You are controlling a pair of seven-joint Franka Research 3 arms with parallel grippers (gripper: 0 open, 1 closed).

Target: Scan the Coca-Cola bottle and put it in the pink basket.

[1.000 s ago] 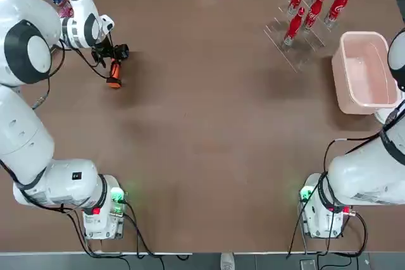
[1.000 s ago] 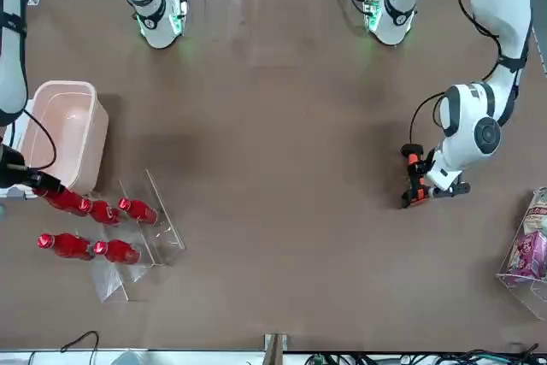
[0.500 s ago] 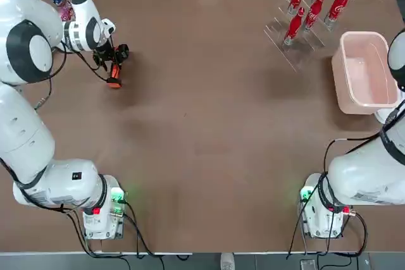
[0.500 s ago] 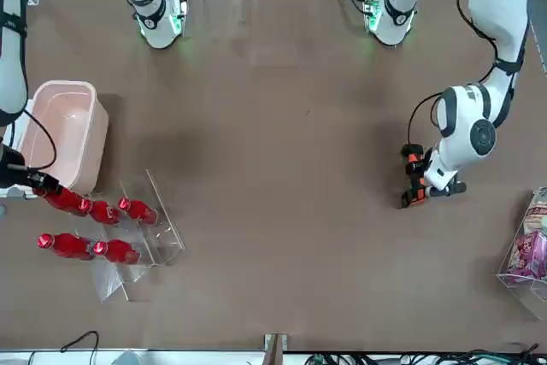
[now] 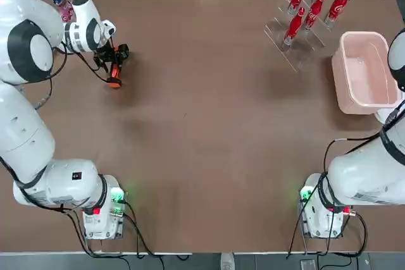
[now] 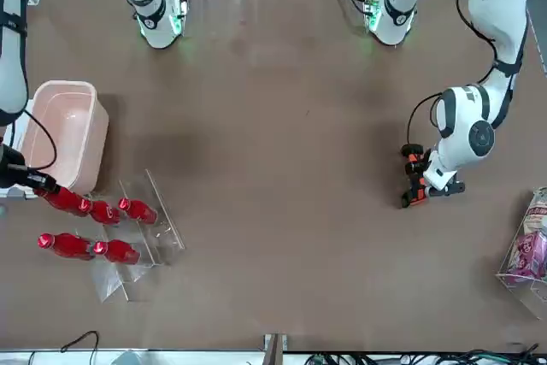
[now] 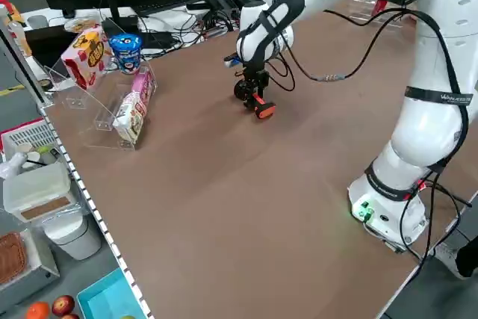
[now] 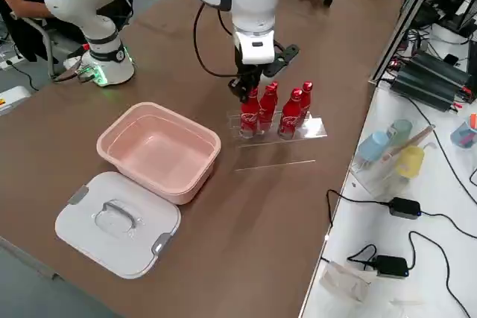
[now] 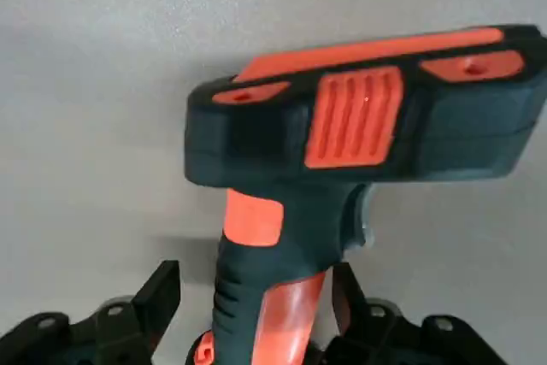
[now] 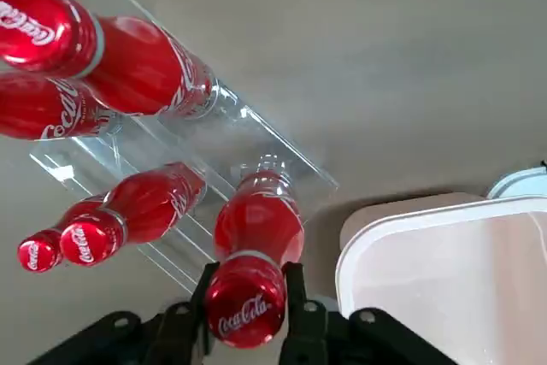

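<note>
Several red Coca-Cola bottles stand in a clear rack (image 5: 294, 49) at the far right. My right gripper (image 10: 248, 292) is shut on the capped neck of the Coca-Cola bottle (image 10: 256, 228) closest to the pink basket (image 5: 364, 35); the same bottle (image 8: 248, 115) is at the rack's basket end, its base still at the rack. The basket (image 8: 160, 106) has nothing in it. Far left, my left gripper (image 5: 107, 60) is shut on the handle of the black-and-orange scanner (image 9: 359, 117), whose head (image 7: 259, 107) points sideways along the table.
A white lid (image 8: 115, 221) lies on the table next to the basket. A clear stand with snack packs (image 7: 112, 110) sits at the table's far left edge. Cables and a keyboard run along the far side. Bare brown tabletop (image 5: 209, 124) spans the middle.
My right gripper has crept a little toward the far edge, with the held bottle leaning slightly. My left wrist has turned a touch; the scanner stays in about the same spot.
</note>
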